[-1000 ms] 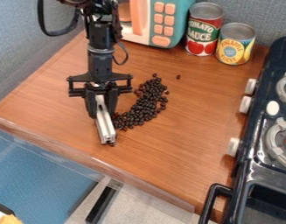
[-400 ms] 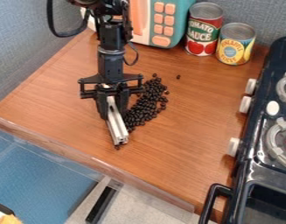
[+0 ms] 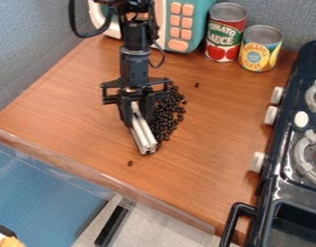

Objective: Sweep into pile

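The black gripper [image 3: 138,115] hangs over the middle of the wooden table, shut on a silver metal bar [image 3: 143,135] that slants down toward the front. Dark beans [image 3: 168,115] lie in a narrow heap along the right side of the bar and gripper, some of them partly hidden behind the gripper. One stray bean [image 3: 130,163] lies in front of the bar and to its left. Another single bean [image 3: 197,85] sits apart behind the heap, to the right.
Two cans, a red one [image 3: 224,33] and a yellow one [image 3: 259,48], stand at the back beside a teal toy microwave [image 3: 197,29]. The toy stove [image 3: 282,159] lines the right side. The table's front edge [image 3: 102,178] has a clear rim.
The gripper and bar have moved right, pushing the near beans rightward into a narrower heap. One bean has been left behind near the front.
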`<action>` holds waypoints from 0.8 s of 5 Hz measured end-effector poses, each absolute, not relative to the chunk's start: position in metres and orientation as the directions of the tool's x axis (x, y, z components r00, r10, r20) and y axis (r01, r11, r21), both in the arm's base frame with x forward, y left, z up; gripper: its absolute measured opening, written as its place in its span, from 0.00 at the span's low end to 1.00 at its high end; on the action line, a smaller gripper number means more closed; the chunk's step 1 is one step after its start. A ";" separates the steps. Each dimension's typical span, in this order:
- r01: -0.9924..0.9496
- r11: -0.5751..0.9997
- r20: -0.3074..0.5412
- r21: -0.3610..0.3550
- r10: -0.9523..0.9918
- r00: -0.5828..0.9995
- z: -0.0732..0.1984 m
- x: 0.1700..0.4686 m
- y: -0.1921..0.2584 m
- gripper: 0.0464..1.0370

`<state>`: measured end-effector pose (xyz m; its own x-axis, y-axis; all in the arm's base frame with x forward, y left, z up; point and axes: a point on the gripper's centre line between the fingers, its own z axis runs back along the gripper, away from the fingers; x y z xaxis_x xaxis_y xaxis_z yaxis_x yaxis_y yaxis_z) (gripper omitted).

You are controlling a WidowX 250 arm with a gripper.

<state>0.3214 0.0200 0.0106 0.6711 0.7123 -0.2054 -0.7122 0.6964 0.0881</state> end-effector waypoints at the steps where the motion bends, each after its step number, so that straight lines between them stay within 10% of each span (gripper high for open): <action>1: -0.734 0.673 -0.211 0.092 0.733 0.646 0.010 0.332 0.019 0.33; 4: -0.759 0.646 -0.206 0.073 0.755 0.623 0.010 0.361 0.015 0.33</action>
